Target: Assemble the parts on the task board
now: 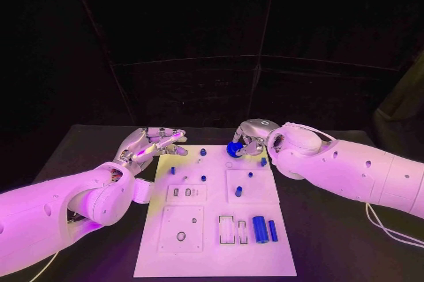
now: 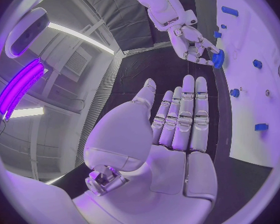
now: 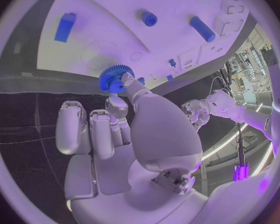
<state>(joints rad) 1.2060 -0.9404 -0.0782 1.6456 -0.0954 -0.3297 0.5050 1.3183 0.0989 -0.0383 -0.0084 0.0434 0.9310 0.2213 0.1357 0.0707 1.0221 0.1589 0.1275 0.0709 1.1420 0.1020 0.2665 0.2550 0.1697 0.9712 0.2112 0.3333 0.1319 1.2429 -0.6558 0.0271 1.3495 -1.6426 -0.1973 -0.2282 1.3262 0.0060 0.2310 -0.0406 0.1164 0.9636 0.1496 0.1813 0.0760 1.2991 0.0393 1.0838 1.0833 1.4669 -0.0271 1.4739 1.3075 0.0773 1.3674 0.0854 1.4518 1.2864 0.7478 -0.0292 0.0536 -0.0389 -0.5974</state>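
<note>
The white task board (image 1: 212, 257) lies in the middle of the black table. My right hand (image 1: 252, 137) hovers over the board's far edge and pinches a blue gear (image 1: 235, 149) between thumb and a finger; the right wrist view shows the gear (image 3: 116, 78) at the fingertips (image 3: 118, 102), just above the board (image 3: 109, 45). My left hand (image 1: 152, 144) is beside the board's far left corner, fingers stretched out and holding nothing; its palm (image 2: 177, 129) lies flat and bare. Small blue pegs (image 1: 203, 152) (image 1: 173, 170) (image 1: 238, 190) stand on the board.
A thick blue cylinder (image 1: 261, 228) and a thinner blue rod (image 1: 273, 230) lie near the board's front right, next to rectangular slots (image 1: 233, 229). Recessed plates with holes (image 1: 181, 228) sit front left. Black table surrounds the board on both sides.
</note>
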